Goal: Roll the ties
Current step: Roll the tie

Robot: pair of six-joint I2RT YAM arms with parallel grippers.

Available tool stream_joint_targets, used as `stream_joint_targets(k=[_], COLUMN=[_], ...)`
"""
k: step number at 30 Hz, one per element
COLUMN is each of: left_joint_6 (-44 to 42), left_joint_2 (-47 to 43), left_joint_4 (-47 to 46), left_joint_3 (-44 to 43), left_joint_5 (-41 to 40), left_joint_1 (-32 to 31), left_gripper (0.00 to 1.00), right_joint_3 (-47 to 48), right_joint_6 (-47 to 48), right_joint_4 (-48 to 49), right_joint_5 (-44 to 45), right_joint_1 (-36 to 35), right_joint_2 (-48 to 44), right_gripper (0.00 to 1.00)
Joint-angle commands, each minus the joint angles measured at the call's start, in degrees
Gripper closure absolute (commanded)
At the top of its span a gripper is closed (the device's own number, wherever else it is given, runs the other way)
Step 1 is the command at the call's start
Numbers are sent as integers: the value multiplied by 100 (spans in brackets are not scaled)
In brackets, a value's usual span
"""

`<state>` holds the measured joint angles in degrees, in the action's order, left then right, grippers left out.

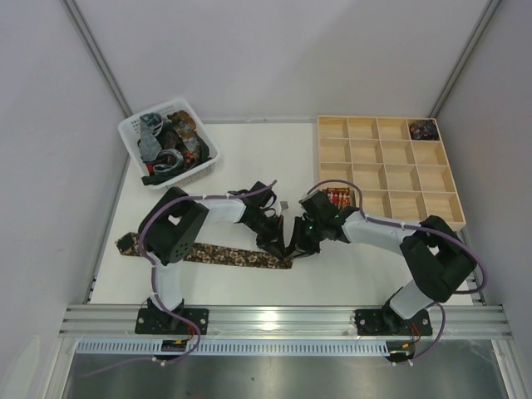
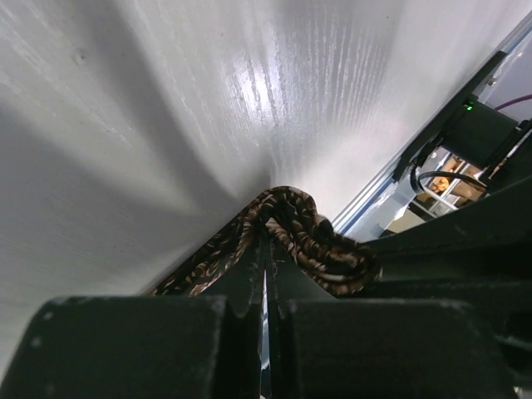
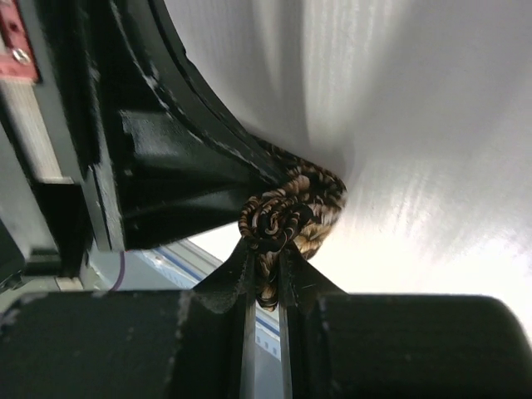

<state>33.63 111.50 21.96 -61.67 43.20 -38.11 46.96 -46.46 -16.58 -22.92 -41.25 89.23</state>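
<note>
A dark brown tie with tan floral print [image 1: 218, 254] lies flat across the table's near left. Its right end is wound into a small roll [image 3: 287, 218] where the two grippers meet. My left gripper [image 1: 273, 243] is shut on the tie beside the roll [image 2: 309, 237], its fingers pressed nearly together. My right gripper [image 1: 297, 241] is shut on the roll's edge, with fabric pinched between its fingers [image 3: 268, 287]. The roll's spiral end faces the right wrist camera. The tie's tail end [image 1: 126, 243] shows at the far left, partly hidden by the left arm.
A white basket [image 1: 130, 133] at the back left holds several more ties [image 1: 170, 143]. A wooden compartment tray [image 1: 391, 166] stands at the back right, with a rolled dark tie [image 1: 425, 129] in its far right corner cell and a red one [image 1: 338, 198] near its front left.
</note>
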Motion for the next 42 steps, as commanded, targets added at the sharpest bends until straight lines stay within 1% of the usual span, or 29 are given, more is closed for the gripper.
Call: stream_joint_targets(k=[1, 4, 11, 14, 23, 28, 33, 36, 42], left_joint_6=[100, 100, -180, -269, -243, -190, -234, -286, -322], left_joint_2=[-14, -85, -401, -656, -1043, -1183, -1446, -1605, -1781], left_joint_4=[10, 54, 555, 643, 652, 573, 608, 652, 670], left_joint_3=[-152, -82, 49, 120, 497, 752, 955, 1052, 1236], left_joint_5=[-100, -197, -926, -1103, -1156, -1191, -1244, -1253, -1244], left_joint_1=[-162, -162, -162, -144, -21, 145, 391, 497, 620], left_gripper=[100, 100, 99, 99, 99, 99, 99, 100, 99], right_joint_3=[480, 700, 806, 841, 1096, 1236, 1272, 1307, 1333], right_joint_6=[233, 339, 427, 488, 726, 752, 682, 699, 787], right_joint_4=[-169, -415, -574, -618, -891, -953, -812, -733, -479], right_joint_5=[15, 155, 288, 279, 349, 288, 165, 95, -195], right_joint_1=[-181, -339, -392, -427, -568, -621, -621, -629, -621], right_joint_2=[348, 498, 674, 727, 964, 1193, 1439, 1474, 1413], right_gripper=[97, 97, 97, 98, 97, 94, 87, 73, 56])
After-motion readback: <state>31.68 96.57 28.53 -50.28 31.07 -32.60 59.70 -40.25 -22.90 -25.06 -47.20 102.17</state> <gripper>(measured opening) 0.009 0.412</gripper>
